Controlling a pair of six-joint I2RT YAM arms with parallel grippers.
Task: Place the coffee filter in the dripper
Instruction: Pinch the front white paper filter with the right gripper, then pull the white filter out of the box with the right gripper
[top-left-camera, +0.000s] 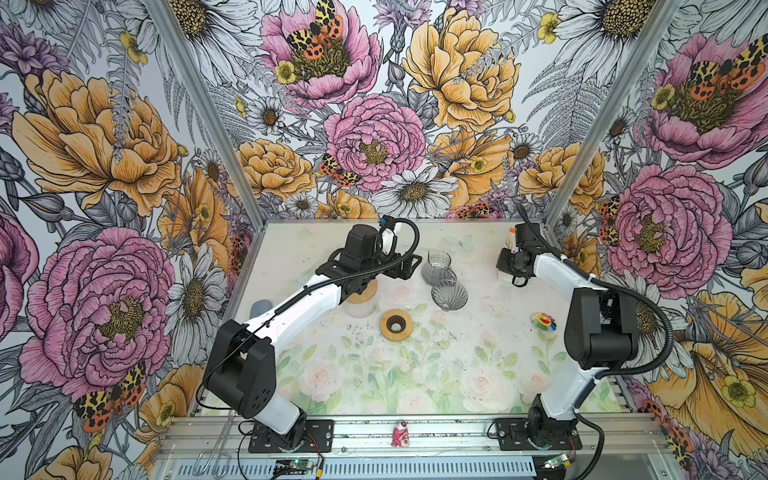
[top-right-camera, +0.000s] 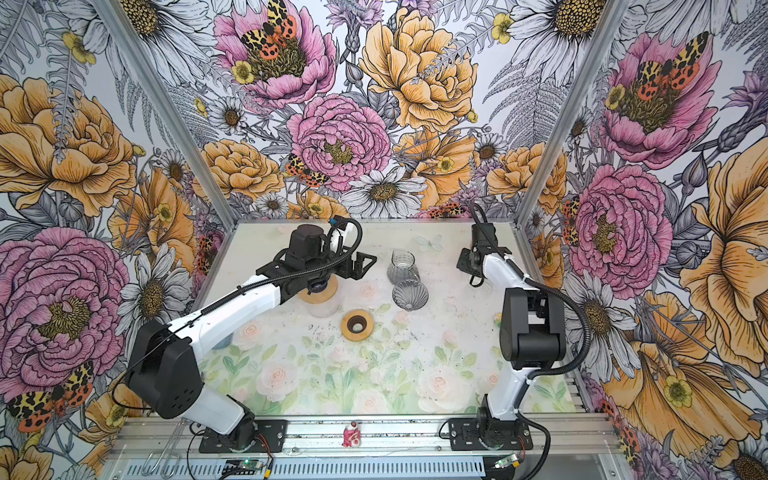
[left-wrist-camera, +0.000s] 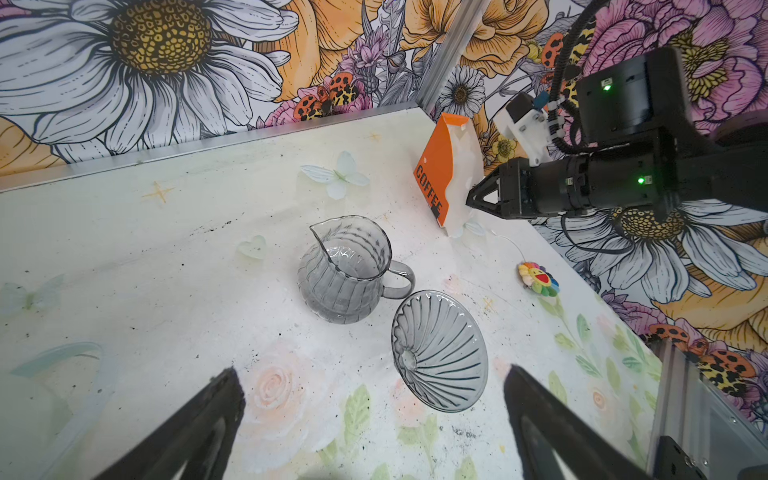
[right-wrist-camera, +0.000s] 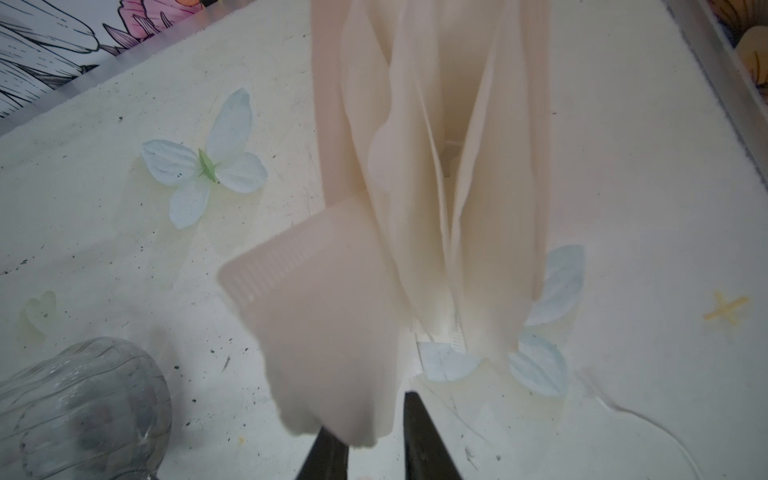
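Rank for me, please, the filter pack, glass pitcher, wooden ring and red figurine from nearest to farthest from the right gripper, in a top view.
From the right gripper:
1. Filter pack, at its tips, back right.
2. Glass pitcher, to its left.
3. Wooden ring, centre.
4. Red figurine, front edge, middle.

My left arm (top-left-camera: 316, 297) reaches toward the table's (top-left-camera: 457, 376) far edge, left gripper (left-wrist-camera: 372, 372) spread wide. My right arm (top-left-camera: 557, 268) stretches to the far right corner, right gripper's (right-wrist-camera: 368, 415) 2 fingers (right-wrist-camera: 424, 442) a slim gap apart.
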